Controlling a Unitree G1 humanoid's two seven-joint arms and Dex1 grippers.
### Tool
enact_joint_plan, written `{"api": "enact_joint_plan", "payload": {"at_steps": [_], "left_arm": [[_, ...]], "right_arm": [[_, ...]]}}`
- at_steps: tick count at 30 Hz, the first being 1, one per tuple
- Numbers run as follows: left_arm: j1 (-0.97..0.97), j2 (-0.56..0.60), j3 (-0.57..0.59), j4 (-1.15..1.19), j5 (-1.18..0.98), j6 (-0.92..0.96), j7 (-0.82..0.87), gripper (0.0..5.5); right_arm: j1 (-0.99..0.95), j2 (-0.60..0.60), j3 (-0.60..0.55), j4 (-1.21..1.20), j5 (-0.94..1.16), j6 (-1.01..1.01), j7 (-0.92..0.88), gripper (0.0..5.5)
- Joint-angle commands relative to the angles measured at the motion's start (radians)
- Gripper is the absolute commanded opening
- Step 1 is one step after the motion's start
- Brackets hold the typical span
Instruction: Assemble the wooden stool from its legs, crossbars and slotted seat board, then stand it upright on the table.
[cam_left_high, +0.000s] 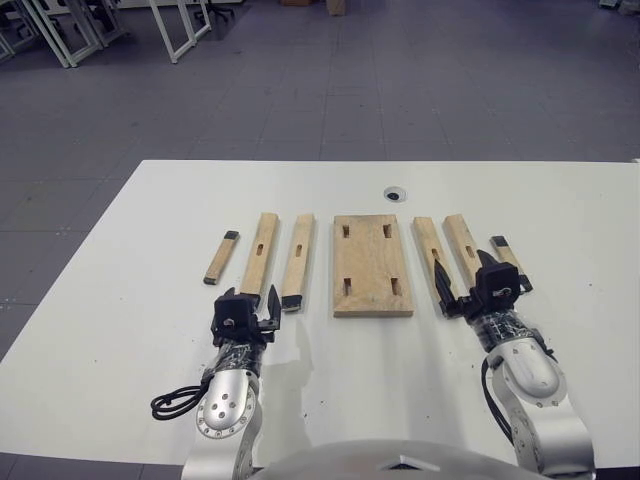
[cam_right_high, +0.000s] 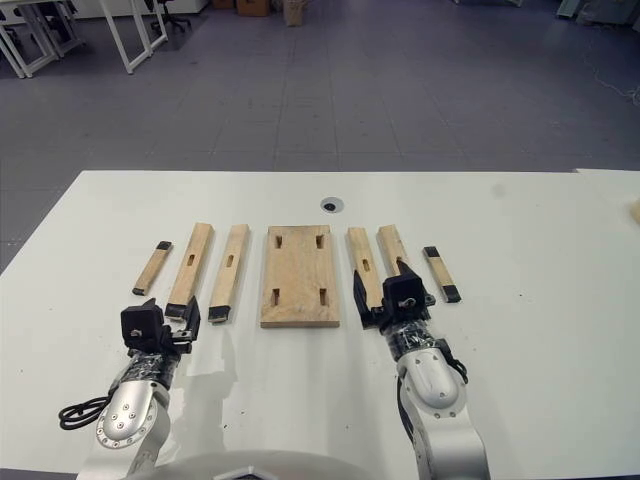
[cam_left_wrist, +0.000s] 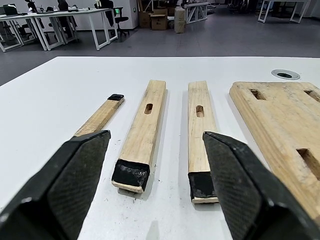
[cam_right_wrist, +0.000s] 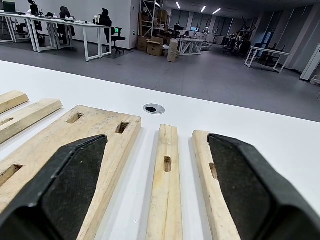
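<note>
Noting, nearest of all at 7 o'clock, a loop of black cable (cam_left_high: 172, 402) hanging from the left arm. Finding the left pincer (cam_left_high: 245, 308) just beyond it, sitting low, spreading wide open and gripping nothing, pointing toward 12 o'clock at the black-capped near ends of the outer left leg (cam_left_high: 260, 255) and the inner left leg (cam_left_high: 298, 258). Finding the right pincer (cam_left_high: 468, 285) at 5 o'clock, likewise gaping open and holding nothing, hanging over the near ends of the inner right leg (cam_left_high: 428, 245) and the outer right leg (cam_left_high: 459, 240); not managing to tell whether touching them or not. Seeing the seat board (cam_left_high: 372, 265) lying flat at the centre, showing four slots, with both pairs of legs lying flat and running lengthwise toward 12 o'clock: one pair at 9 o'clock of the board, the other at 3 o'clock, each leg showing one slot and sitting just beside its neighbour without touching. Spotting the left crossbar (cam_left_high: 221, 257), short and black-tipped, lying at 9 o'clock of the outer left leg, tilting slightly, and the right crossbar (cam_left_high: 503, 250) lying at 3 o'clock of the outer right leg, close by the right pincer. Catching a round grommet (cam_left_high: 396, 194) sitting in the surface at 12 o'clock of the board, near but apart. Seeing grey floor (cam_left_high: 420, 90) stretching beyond the far edge.
</note>
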Motion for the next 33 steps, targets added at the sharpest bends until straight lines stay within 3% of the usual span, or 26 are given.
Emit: {"api": "enact_joint_plan", "payload": {"at_steps": [1,17,33], "left_arm": [[0.006,-0.011,0.013,0.019,-0.023,-0.041,-0.010,3.41],[-0.032,0.061,0.094,0.042,-0.073,-0.027,-0.095,3.41],[-0.038,0.031,-0.002,-0.015,-0.022,0.041,-0.060,3.41]], "right_arm": [[-0.002,0.007,0.006,0.008,-0.008,0.000,-0.008,3.70],[0.065,0.087,0.059,0.002,-0.032,-0.007,-0.087,3.70],[0.057,0.043,-0.035,-0.052,0.001,0.097,-0.042,3.70]]}}
